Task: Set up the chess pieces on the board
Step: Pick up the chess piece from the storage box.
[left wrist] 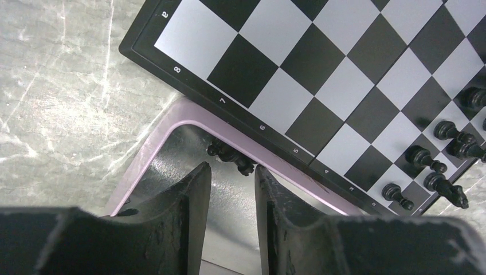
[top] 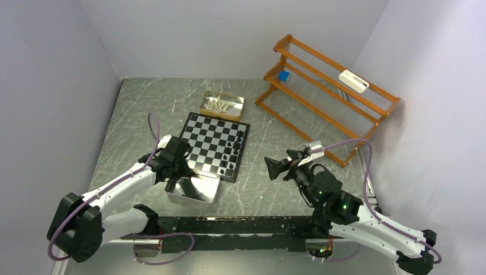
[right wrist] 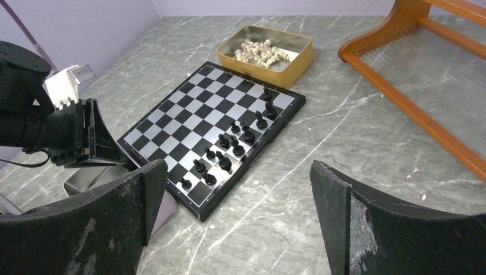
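Note:
The board (top: 210,139) lies mid-table with several black chess pieces (top: 234,150) along its right side; in the left wrist view they stand at the board's (left wrist: 344,86) lower right corner (left wrist: 436,167). My left gripper (top: 179,166) hangs over a silver tray (left wrist: 144,163), jaws a little apart with nothing between them (left wrist: 232,175). One or two black pieces (left wrist: 229,153) lie in the tray just ahead of its fingertips. Cream-white pieces (right wrist: 261,51) fill a gold tin (top: 221,105). My right gripper (top: 275,167) is wide open and empty (right wrist: 238,169) above bare table right of the board (right wrist: 189,123).
The silver tray (top: 192,188) touches the board's near left edge. An orange wooden rack (top: 326,97) stands at the back right, holding a blue block (top: 283,75) and a white object (top: 352,81). Walls close the table on three sides.

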